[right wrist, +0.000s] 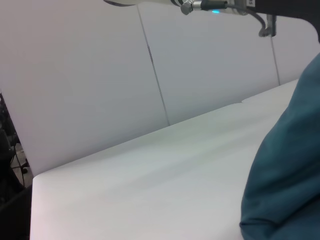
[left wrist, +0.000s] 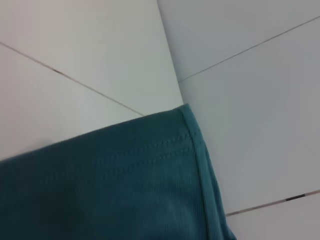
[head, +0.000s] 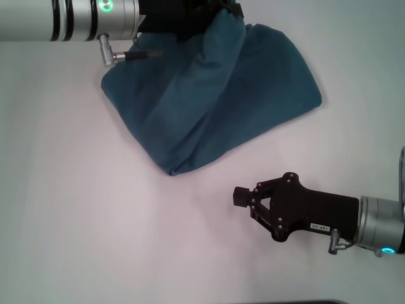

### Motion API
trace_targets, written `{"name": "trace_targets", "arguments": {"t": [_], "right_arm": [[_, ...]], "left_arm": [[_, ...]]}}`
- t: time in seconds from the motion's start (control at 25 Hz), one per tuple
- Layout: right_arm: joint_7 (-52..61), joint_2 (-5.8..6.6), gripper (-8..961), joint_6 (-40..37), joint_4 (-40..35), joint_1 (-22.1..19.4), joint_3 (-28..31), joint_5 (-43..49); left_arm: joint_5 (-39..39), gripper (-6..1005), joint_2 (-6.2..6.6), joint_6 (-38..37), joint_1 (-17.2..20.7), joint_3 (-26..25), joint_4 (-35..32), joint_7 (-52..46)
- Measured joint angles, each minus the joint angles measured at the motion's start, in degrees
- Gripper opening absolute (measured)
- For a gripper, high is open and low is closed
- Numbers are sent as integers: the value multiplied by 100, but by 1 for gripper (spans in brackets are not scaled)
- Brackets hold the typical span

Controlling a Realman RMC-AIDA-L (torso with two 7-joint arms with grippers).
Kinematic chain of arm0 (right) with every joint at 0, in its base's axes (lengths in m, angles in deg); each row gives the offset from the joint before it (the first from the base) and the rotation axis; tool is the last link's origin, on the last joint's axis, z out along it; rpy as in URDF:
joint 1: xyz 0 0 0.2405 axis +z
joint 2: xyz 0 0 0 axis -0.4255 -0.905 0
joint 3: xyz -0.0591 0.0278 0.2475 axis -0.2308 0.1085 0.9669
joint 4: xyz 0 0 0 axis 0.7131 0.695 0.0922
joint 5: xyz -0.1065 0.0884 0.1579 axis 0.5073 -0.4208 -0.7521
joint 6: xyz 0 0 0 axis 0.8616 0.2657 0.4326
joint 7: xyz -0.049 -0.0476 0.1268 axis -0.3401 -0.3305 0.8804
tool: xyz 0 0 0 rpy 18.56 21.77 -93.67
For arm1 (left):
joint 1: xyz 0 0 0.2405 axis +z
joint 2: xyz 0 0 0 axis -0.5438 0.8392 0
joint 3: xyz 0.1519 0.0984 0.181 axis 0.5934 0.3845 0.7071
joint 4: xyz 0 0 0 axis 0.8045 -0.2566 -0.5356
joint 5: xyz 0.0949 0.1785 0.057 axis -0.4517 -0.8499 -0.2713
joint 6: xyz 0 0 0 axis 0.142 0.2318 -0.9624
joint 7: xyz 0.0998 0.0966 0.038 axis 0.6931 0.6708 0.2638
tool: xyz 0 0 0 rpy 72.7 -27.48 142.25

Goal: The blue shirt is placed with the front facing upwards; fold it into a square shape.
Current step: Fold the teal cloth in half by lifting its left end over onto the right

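The blue shirt (head: 215, 107) lies bunched in a rough folded heap on the white table (head: 76, 209), plain teal side up, with no lettering showing. Its far edge is drawn up to my left gripper (head: 212, 19) at the top of the head view, which is shut on the cloth. The left wrist view has a stitched hem of the blue shirt (left wrist: 150, 180) at its lower left. My right gripper (head: 243, 197) hovers over bare table near the shirt's front corner, apart from it, fingers together and empty. The right wrist view has the shirt (right wrist: 287, 175) at its side.
The white table (right wrist: 150, 190) stretches to the left and front of the shirt. Pale wall panels (right wrist: 100, 75) stand behind it. My left arm (right wrist: 215, 7) crosses the top of the right wrist view.
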Motion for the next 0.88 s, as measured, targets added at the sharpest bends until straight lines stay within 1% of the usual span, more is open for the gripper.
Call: {"name": "trace_targets", "arguments": {"t": [0.28, 0.44, 0.68, 0.76, 0.88], "right_arm": [[3, 0, 29, 18, -12, 10, -1, -15], [4, 0, 28, 104, 5, 30, -1, -16], [4, 0, 27, 154, 9, 38, -1, -11], [15, 0, 27, 186, 10, 38, -1, -9], [53, -4, 28, 233, 16, 51, -1, -8]], "left_arm": [[7, 45, -46, 50, -155, 0, -5, 17], [-20, 46, -43, 203, -210, 63, -86, 20], [113, 83, -36, 272, -207, 4, -167, 199], [197, 95, -38, 283, -258, 1, -206, 254], [303, 113, -49, 331, -433, 33, -358, 322]]}}
